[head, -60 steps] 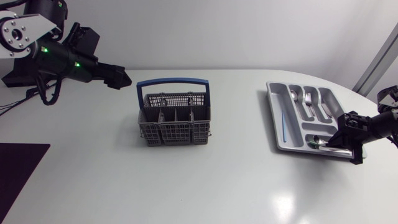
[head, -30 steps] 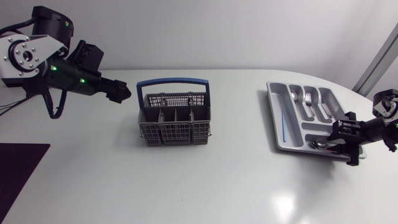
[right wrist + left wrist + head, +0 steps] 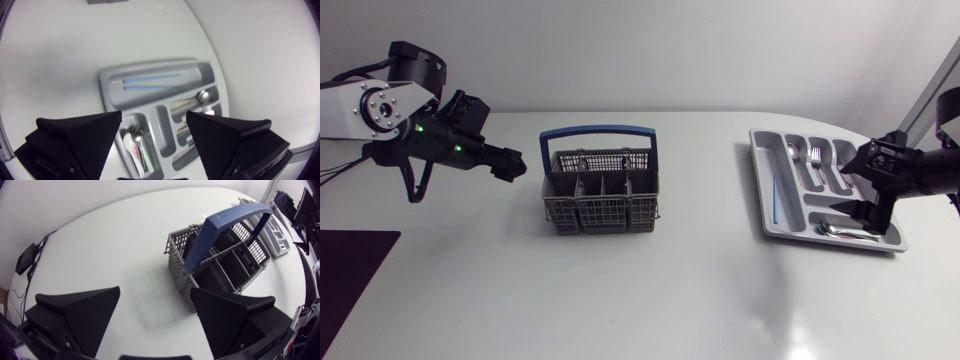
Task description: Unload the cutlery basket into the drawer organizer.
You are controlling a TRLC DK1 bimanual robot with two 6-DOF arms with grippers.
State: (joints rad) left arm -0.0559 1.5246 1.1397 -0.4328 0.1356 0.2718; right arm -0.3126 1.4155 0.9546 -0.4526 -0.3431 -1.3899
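we judge the unloading to be at or close to its end. the cutlery basket (image 3: 601,205) stands toward the back edge of the tabletop, about midway between the side edges, and its compartments look empty from above. the left wrist view also shows nothing standing in them, though the deep corners are dark. the drawer organizer (image 3: 758,175) lies near the tabletop's right edge. it holds forks (image 3: 815,160) and spoons in its short compartments, a spoon (image 3: 835,229) and other pieces in the cross compartment at its near end, and thin blue sticks (image 3: 150,77) in the long one.

our right gripper (image 3: 154,116) hangs over the organizer's near end, fingers spread wide with nothing between them. our left gripper (image 3: 155,292) is just beside the basket's left end, apart from it, fingers likewise spread and empty.

the next move calls for a check of the basket's compartments. if a piece is left, the left gripper must come in under the blue handle (image 3: 599,131). if not, both arms can draw clear.
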